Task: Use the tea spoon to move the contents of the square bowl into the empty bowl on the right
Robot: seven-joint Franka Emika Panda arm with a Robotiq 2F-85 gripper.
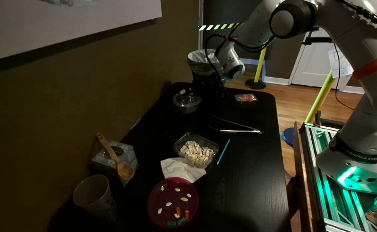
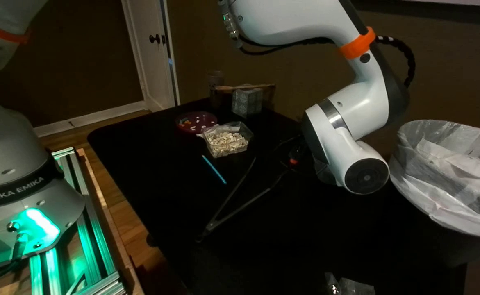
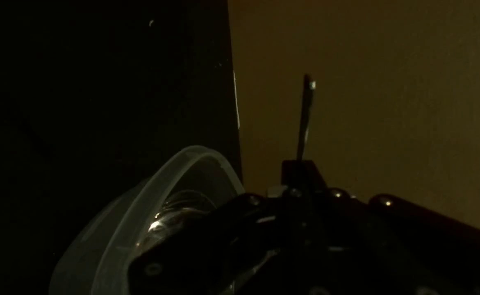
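The square bowl point(image 1: 208, 142) stands mid-table with the contents point(image 1: 195, 152), pale beige bits. In an exterior view the square bowl point(image 2: 244, 130) shows the contents point(image 2: 226, 142) too. The round bowl point(image 1: 187, 108) is at the table's far end by the wall; its inside is dark with glints. It is partly behind the arm elsewhere point(image 2: 325, 175) and low left in the wrist view point(image 3: 114, 246). My gripper point(image 3: 303, 176) is just above and beside this bowl, shut on the thin tea spoon point(image 3: 304, 123). Pale specks point(image 1: 183, 91) show by the bowl's rim; I cannot tell what they lie on.
Tongs point(image 1: 240, 131), a blue pencil point(image 1: 223, 152) and crumpled paper point(image 1: 182, 170) lie around the square bowl. A red plate point(image 1: 172, 201), grey cup point(image 1: 93, 195) and tissue box point(image 1: 132, 154) with a wooden spoon point(image 1: 109, 149) stand near the wall end. A lined bin point(image 2: 449, 176) stands behind the arm.
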